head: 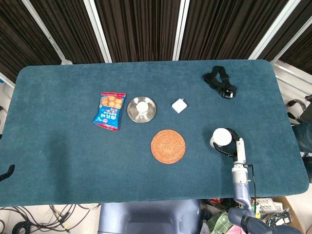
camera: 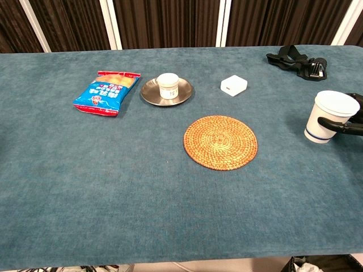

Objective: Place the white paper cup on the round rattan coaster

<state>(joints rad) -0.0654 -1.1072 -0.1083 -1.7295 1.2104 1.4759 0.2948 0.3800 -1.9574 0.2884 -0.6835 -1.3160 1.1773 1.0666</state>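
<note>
The white paper cup, with a blue ring near its base, is upright at the table's right side. My right hand grips it from the right, its dark fingers wrapped around the cup's wall. The round rattan coaster lies bare near the table's middle, well to the left of the cup. At the left edge of the head view only a dark curved sliver of my left hand shows, and how its fingers lie is hidden.
A steel saucer holding a small white pot sits behind the coaster. A blue snack bag lies to its left and a white adapter to its right. A black strap lies far right.
</note>
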